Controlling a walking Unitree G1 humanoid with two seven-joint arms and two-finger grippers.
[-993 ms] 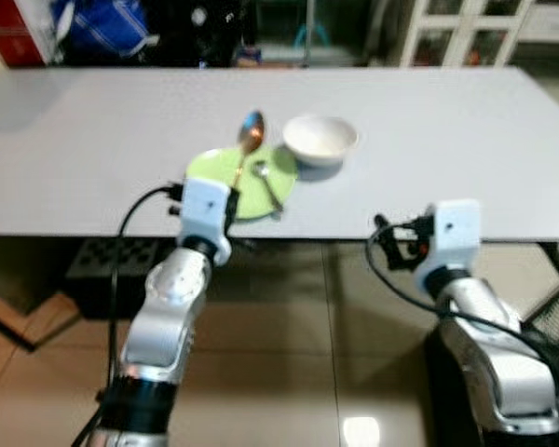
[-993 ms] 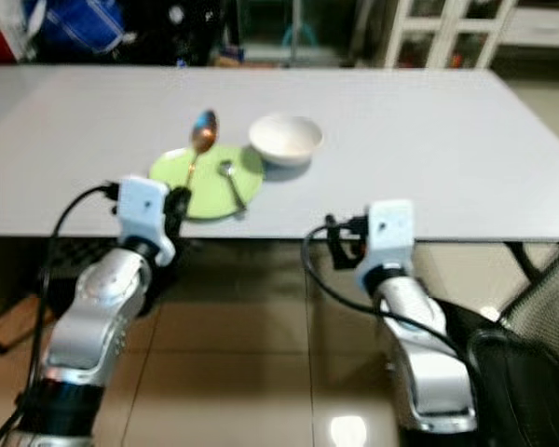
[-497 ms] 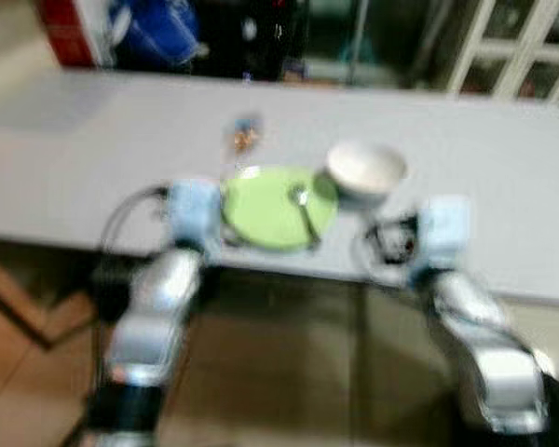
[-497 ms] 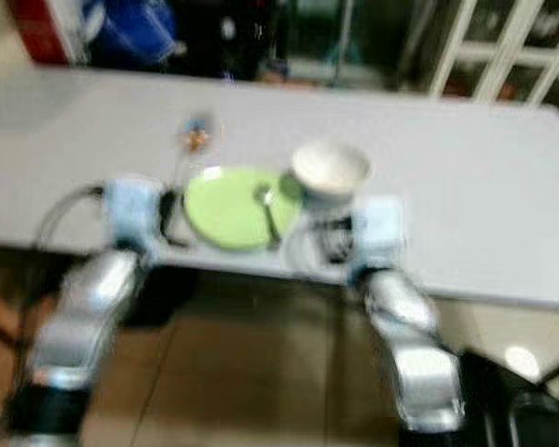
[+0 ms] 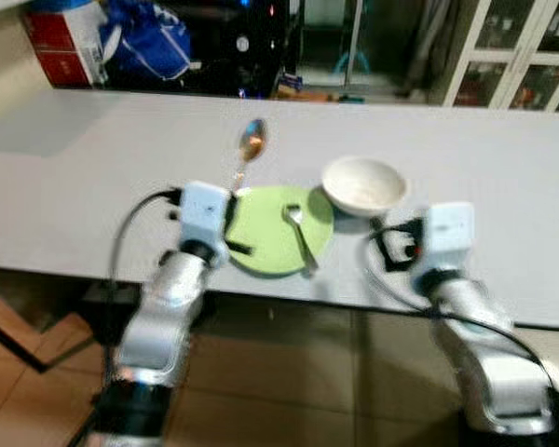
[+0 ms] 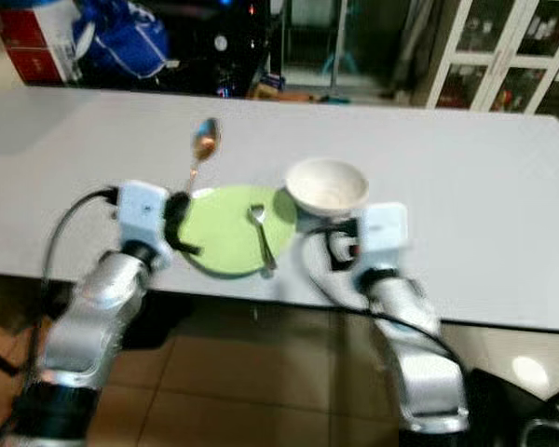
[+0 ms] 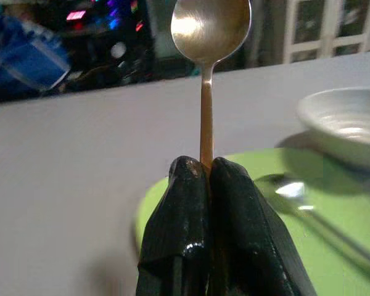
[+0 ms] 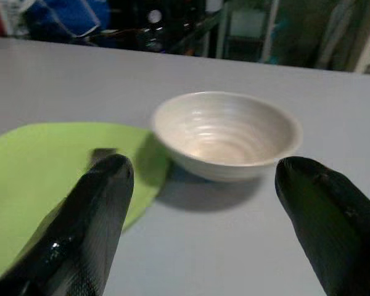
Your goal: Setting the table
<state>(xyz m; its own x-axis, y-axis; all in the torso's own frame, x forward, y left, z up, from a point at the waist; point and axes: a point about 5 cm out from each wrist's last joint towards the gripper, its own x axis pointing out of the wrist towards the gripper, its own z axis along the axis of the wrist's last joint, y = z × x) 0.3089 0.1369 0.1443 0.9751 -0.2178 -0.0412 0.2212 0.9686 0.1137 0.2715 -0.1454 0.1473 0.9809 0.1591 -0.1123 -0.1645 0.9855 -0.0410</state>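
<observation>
A lime-green plate [image 5: 270,233] lies near the front edge of the grey table [image 5: 84,177], with a silver spoon [image 5: 299,238] resting on it. Just to its right stands a white bowl [image 5: 363,184]. My left gripper [image 7: 206,165] is shut on the handle of a copper spoon [image 7: 210,23], which points forward past the plate's left rim [image 5: 252,142]. My right gripper [image 8: 200,169] is open, low over the table, facing the white bowl [image 8: 227,132] from the near side; its fingers [image 8: 95,213] hold nothing.
A red box [image 5: 61,51] and a blue bag [image 5: 144,42] sit beyond the table's far left. White glass-door cabinets [image 5: 512,65] stand at the back right. Brown tiled floor [image 5: 289,382] lies below the table's front edge.
The view has shifted and the table is nearer. Both arms have moved a little at the same height, the left still holding the copper spoon, the right now near the bowl.
</observation>
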